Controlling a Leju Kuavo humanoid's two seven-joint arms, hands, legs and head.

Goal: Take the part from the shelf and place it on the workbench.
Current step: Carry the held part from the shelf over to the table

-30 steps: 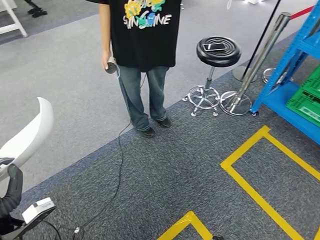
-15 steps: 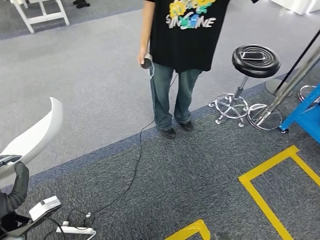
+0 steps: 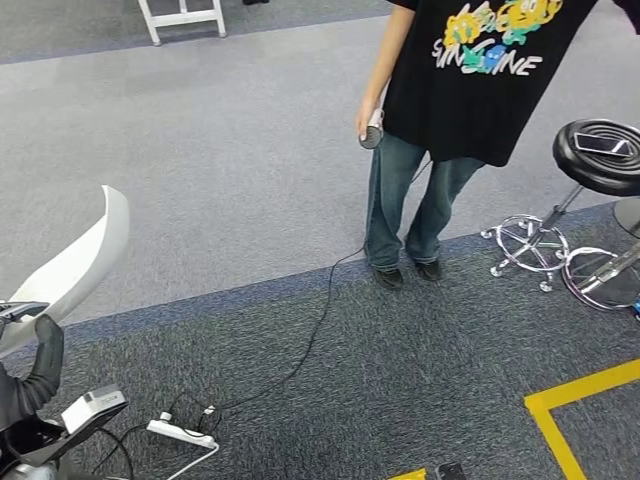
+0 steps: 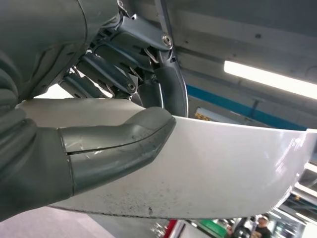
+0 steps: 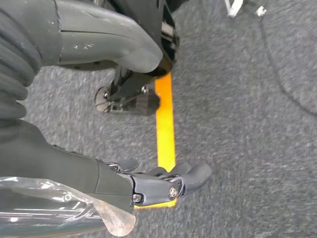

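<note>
My left hand (image 4: 75,124) gripping the white curved part (image 4: 224,168), thumb against its face, part at nine o'clock over the floor, my right hand (image 5: 123,148) loose-fingered, holding nothing, above yellow floor tape (image 5: 165,124)

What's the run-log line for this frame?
phase: carrying | left robot hand: holds white part | right robot hand: open, over carpet | person: standing ahead | workbench: not seen

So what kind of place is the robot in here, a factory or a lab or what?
Probably an indoor robot test or demo floor, not a working factory. The grey carpet carries yellow floor tape marking zones, a person stands by holding a wired controller, and a power strip lies loose. The left hand grips a white curved part.
</note>
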